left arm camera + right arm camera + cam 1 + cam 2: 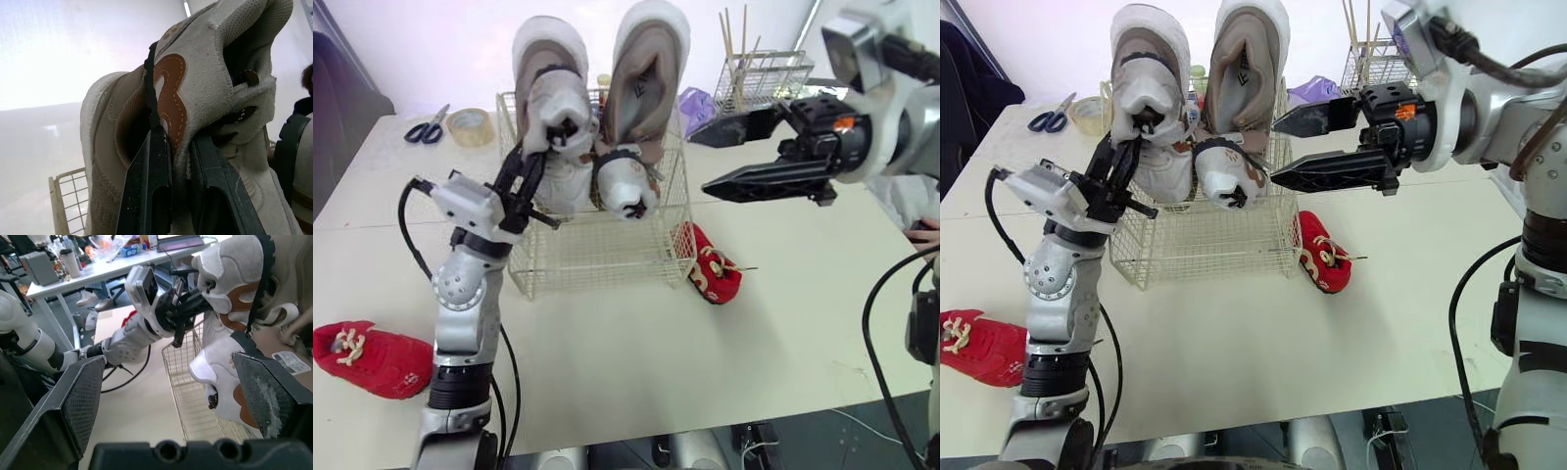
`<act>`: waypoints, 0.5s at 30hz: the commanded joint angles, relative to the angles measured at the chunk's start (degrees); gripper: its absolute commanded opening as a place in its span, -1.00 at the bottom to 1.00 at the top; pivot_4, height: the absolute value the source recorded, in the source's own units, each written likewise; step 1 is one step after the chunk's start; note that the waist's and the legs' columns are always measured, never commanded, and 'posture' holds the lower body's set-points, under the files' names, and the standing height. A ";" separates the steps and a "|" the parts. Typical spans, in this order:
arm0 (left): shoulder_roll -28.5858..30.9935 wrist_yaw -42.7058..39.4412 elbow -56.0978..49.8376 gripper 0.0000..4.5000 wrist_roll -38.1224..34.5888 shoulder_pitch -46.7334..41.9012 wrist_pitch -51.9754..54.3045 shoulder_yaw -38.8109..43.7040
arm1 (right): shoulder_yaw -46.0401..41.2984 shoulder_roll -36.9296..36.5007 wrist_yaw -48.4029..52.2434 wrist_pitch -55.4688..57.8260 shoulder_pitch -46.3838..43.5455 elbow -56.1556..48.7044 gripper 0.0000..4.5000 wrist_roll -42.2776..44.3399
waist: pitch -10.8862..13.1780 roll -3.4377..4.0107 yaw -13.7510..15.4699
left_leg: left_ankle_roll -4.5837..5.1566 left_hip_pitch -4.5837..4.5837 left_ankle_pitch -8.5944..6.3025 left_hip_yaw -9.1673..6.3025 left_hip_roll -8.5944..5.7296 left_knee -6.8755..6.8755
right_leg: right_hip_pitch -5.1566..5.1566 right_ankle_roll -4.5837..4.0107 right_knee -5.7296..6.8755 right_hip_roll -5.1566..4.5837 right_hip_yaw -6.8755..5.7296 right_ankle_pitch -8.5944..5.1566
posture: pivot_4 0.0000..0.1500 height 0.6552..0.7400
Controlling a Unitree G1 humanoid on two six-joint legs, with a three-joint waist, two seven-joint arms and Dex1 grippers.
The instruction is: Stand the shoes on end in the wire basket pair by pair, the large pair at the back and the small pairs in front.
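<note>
Bright, even light; backgrnd blown out, soft shadows.

Lab or office workroom: cluttered desk [105, 271], laptop [179, 240], tumbler [73, 262], grey box [41, 267].

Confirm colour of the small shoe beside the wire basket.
Red small shoe, cream laces; left eye view.

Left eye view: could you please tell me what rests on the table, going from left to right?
A red shoe → scissors → tape roll → wire basket → second red shoe → small wire rack holding sticks.
</note>
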 commanded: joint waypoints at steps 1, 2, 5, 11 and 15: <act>-0.06 -0.74 4.72 -0.87 2.11 2.87 -2.53 -1.27 | -2.23 0.34 -0.35 -0.32 -1.50 -0.95 1.00 1.19 | -0.10 0.17 -0.02 | 0.01 0.02 -0.01 0.01 0.00 0.00 | 0.03 0.00 -0.01 0.00 0.00 0.00 | 1.00 1.00; 0.08 -0.86 5.65 -0.87 2.24 3.02 -3.35 -1.24 | -2.16 0.52 -0.45 -0.37 -1.64 -0.84 1.00 1.17 | -0.15 0.25 -0.01 | 0.01 0.03 -0.01 0.01 0.00 0.00 | 0.04 0.00 -0.01 0.00 0.00 0.00 | 1.00 1.00; 0.79 -0.24 9.19 -0.87 4.71 1.78 -7.23 -1.24 | -2.15 1.29 -0.82 -0.29 -1.95 -0.44 1.00 1.43 | -0.29 0.48 0.00 | 0.01 0.05 -0.01 0.00 0.00 0.00 | 0.05 0.00 0.00 0.00 0.00 0.00 | 1.00 1.00; 0.56 1.76 9.21 -0.87 5.57 -4.18 -8.07 -1.80 | -1.73 2.17 -1.13 0.19 -3.75 0.48 1.00 1.32 | -0.28 0.49 0.10 | 0.02 0.01 0.00 -0.03 -0.01 0.02 | 0.05 -0.02 0.00 0.02 -0.01 0.01 | 1.00 1.00; -0.01 0.65 8.95 -0.87 4.22 -2.40 -6.83 -2.66 | -1.93 2.24 -1.18 0.37 -3.62 -0.01 1.00 1.40 | -0.28 0.49 0.05 | 0.02 -0.01 -0.01 -0.02 -0.01 0.02 | 0.05 -0.02 -0.04 0.00 -0.01 0.01 | 1.00 1.00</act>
